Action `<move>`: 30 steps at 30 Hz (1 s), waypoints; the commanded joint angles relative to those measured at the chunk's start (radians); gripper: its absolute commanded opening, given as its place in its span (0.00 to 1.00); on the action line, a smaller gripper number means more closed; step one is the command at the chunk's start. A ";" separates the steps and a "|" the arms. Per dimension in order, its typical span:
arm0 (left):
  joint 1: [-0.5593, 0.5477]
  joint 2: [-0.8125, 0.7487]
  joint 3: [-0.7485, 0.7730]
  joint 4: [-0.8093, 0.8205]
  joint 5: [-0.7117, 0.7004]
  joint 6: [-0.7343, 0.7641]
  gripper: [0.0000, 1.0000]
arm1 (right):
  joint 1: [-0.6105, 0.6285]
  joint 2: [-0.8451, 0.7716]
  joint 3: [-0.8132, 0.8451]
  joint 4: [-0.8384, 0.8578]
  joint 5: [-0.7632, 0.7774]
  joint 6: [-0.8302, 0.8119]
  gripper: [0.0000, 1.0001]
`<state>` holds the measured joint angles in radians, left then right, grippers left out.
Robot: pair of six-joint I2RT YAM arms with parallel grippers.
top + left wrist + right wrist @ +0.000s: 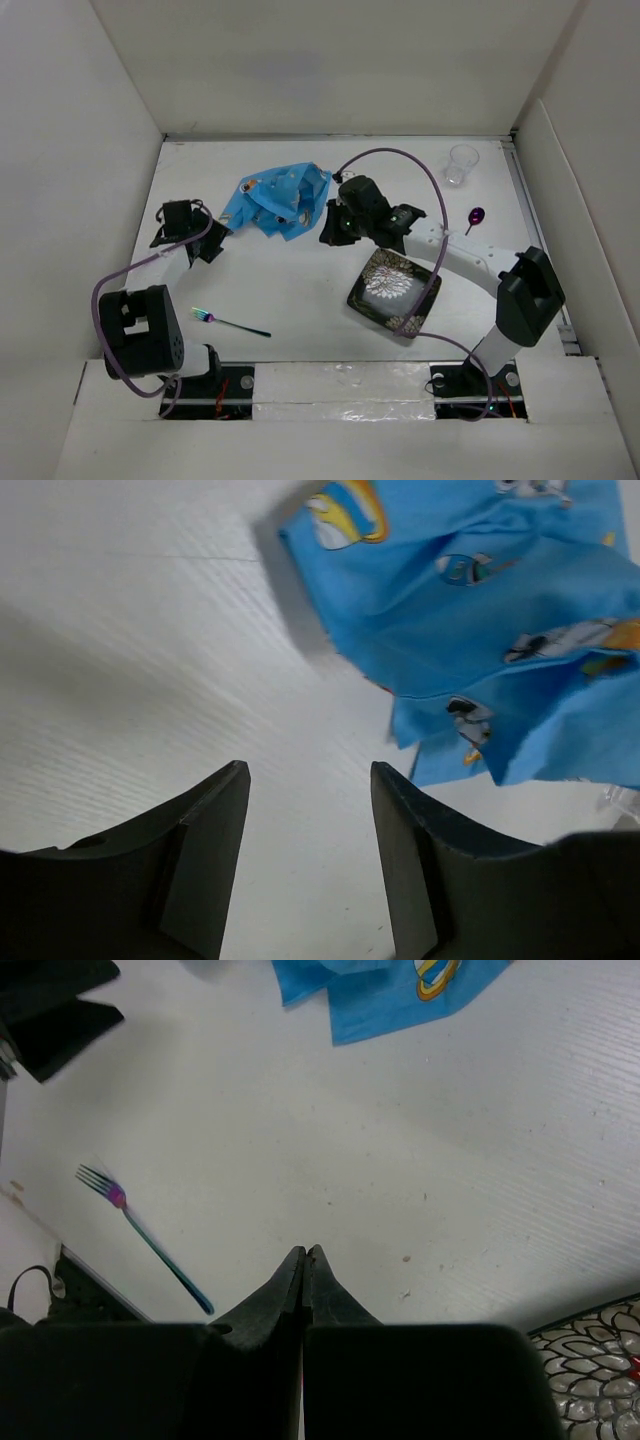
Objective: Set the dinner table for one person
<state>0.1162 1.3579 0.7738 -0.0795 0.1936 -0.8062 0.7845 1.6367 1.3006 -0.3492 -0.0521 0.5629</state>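
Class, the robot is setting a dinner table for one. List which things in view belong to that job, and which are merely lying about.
Belong to the job:
dinner table
patterned plate
fork
purple spoon
clear cup
blue cloth, probably the napkin

Merely there:
white wall panels
purple cables
No loose item looks idle.

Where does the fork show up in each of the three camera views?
Top external: the fork lies in the lower left of the picture, tines pointing left.
Left wrist: not in it.
Right wrist: the fork lies left of centre, tines toward the upper left.
Shared landmark: the blue cloth, upper centre from above, upper right in the left wrist view, at the top edge in the right wrist view.
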 commanded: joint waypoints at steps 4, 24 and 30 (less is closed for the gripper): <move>0.089 0.070 -0.076 0.216 0.063 -0.168 0.52 | 0.012 0.009 0.060 0.044 0.046 -0.003 0.10; 0.089 0.331 0.038 0.412 0.125 -0.251 0.46 | -0.020 0.599 0.624 0.076 0.123 -0.052 0.69; 0.089 0.395 0.110 0.409 0.109 -0.249 0.36 | -0.031 0.704 0.766 0.052 0.139 -0.034 0.63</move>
<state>0.2066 1.7336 0.8284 0.3084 0.3065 -1.0634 0.7658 2.3386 1.9690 -0.3153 0.0700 0.5163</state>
